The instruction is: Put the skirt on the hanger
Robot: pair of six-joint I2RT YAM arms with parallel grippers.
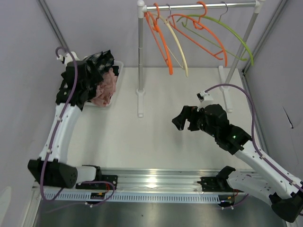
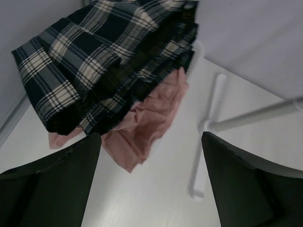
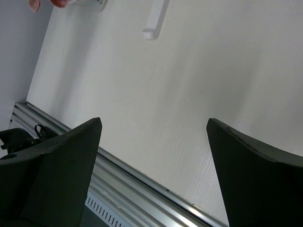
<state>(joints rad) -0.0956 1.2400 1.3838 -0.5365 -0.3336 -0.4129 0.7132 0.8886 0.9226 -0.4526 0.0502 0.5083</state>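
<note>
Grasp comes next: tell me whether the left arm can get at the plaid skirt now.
Probably yes. The left fingers stand open over the plaid skirt, which lies atop the pink garment with nothing covering it.

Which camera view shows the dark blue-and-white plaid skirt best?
The left wrist view: the dark blue-and-white plaid skirt shows large and sharp, crumpled over a pink pleated garment. In the top external view it is small and partly hidden by the left arm. The right wrist view shows none of it.
</note>
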